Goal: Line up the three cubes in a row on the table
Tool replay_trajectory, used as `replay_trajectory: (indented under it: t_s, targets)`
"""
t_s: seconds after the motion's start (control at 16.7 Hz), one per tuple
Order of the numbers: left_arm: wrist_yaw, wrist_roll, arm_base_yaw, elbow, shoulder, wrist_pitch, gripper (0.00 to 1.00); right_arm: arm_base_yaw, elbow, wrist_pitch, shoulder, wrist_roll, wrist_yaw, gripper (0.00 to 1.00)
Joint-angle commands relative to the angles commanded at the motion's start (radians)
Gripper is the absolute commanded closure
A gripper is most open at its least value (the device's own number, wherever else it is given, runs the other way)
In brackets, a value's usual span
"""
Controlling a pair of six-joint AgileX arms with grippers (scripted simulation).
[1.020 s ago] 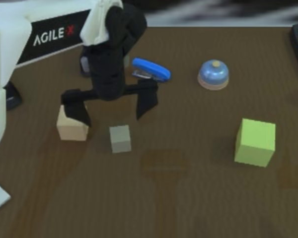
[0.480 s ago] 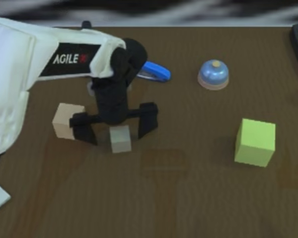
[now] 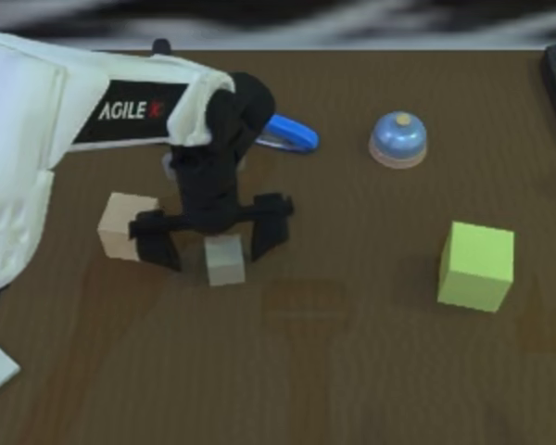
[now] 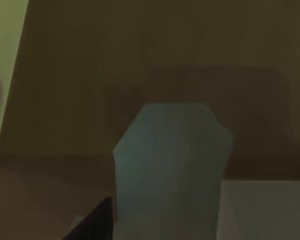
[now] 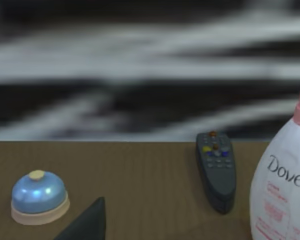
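small grey-olive cube (image 3: 225, 259), seemingly upright

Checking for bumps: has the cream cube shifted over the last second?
Yes. The cream cube slid toward the table's left and a little farther from the small grey-olive cube, which stayed put.

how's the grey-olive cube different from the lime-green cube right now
The grey-olive cube is smaller and duller than the lime-green cube. It sits left of centre between the left gripper's open fingers; the lime-green cube stands alone at the right, nothing near it. Both are plain cubes resting on the table.
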Motion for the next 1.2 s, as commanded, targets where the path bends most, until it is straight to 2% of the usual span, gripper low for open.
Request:
replay_trajectory:
  t_s: [0.54,1.2]
  targets:
    - [0.000,0.000,0.000,0.000,0.000,0.000,0.98,0.000,0.000,0.000,0.000,0.000,0.000,0.00]
    - [-0.015,0.013,0.004,0.019,-0.043,-0.039,1.00,0.000,0.000,0.000,0.000,0.000,0.000,0.00]
